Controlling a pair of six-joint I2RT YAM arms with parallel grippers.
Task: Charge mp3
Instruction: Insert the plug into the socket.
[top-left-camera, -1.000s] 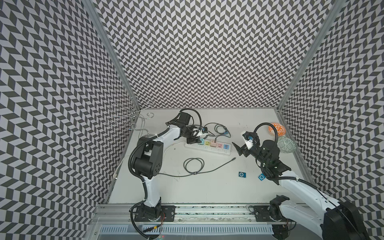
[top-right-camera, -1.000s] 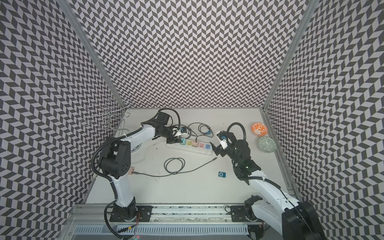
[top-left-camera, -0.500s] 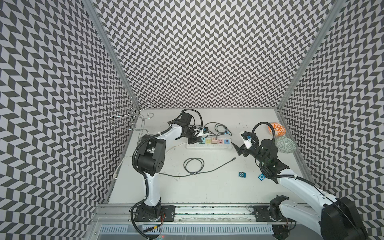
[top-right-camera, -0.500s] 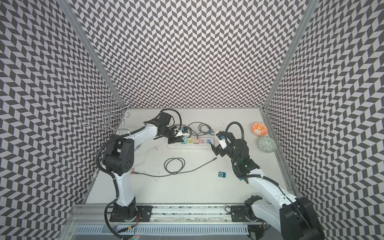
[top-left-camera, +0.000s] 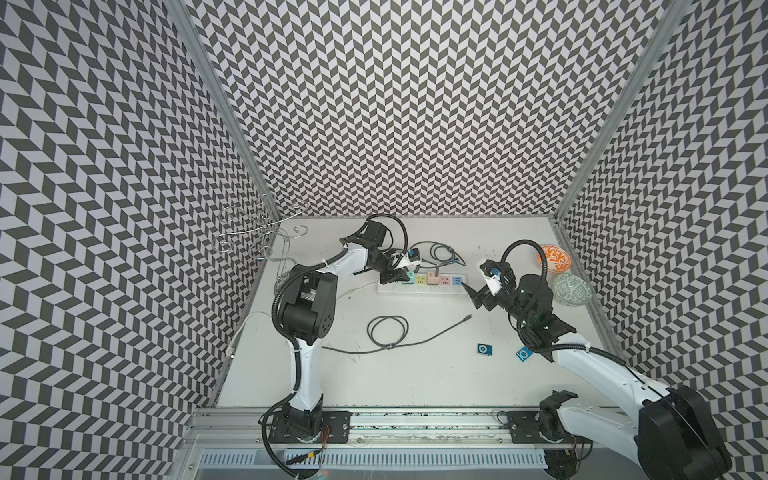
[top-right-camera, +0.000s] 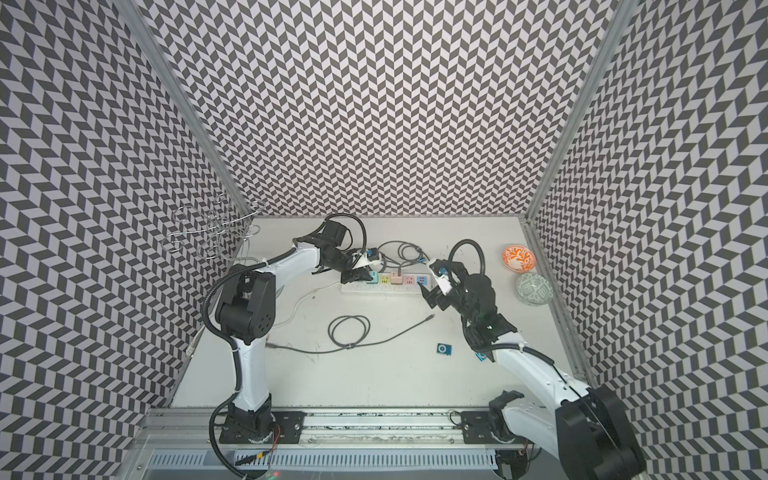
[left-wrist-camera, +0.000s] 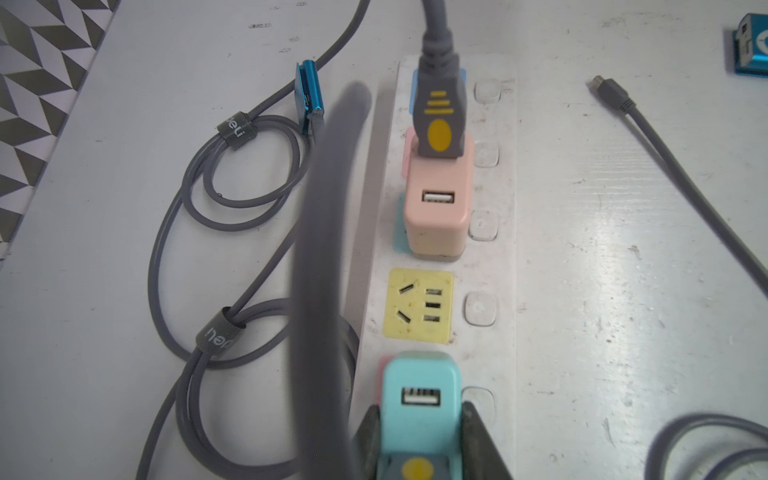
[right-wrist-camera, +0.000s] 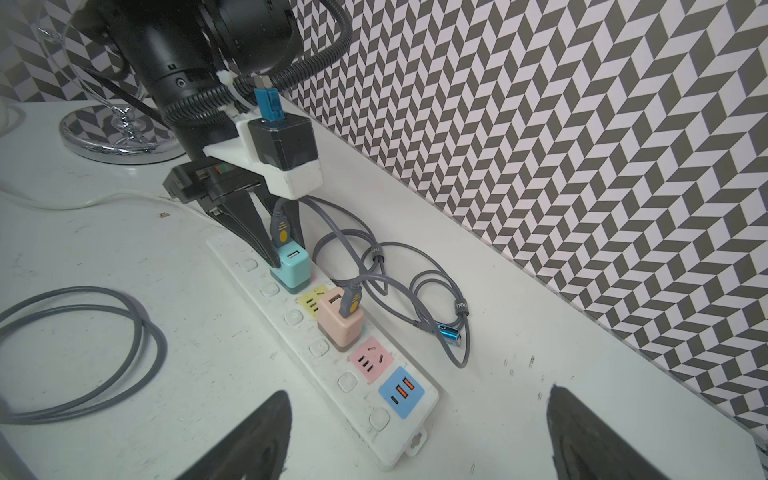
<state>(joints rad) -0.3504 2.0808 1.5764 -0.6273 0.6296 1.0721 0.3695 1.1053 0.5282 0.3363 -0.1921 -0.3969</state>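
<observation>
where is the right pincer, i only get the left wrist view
observer: The right pincer stands open at the blue USB end of the power strip, holding nothing.
operator: how many mp3s lie loose in front of the strip
observer: Two: a clear mp3 in the open, and a second mp3 partly under the right arm.
operator: anything beyond that arm
observer: Yes, an orange bowl and a green bowl, next to each other.
</observation>
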